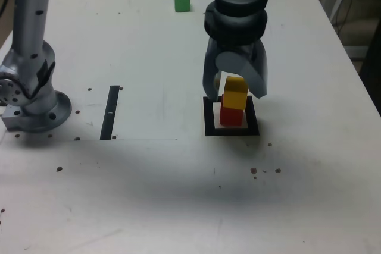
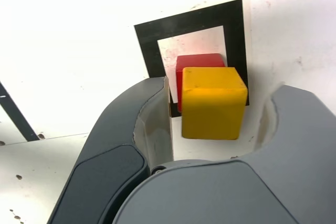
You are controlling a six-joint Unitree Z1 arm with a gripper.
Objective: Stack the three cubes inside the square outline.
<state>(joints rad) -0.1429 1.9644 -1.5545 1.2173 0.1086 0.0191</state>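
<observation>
The gripper [image 1: 238, 85] stood part open, its fingers apart on either side of the yellow cube [image 1: 236, 93] — gripping nothing — while that cube sat on the red cube [image 1: 231, 116] within the black square outline [image 1: 209, 131]. The green cube [image 1: 182, 1], likely the next to fetch, lay well apart, toward the far edge of the table [image 1: 143, 194] and to the gripper's left in the exterior view — small, matte, plain-sided.

Top cube [image 1: 236, 92] on lower cube [image 1: 231, 118] in square outline [image 1: 209, 120]; third cube [image 1: 182, 2] behind
</observation>
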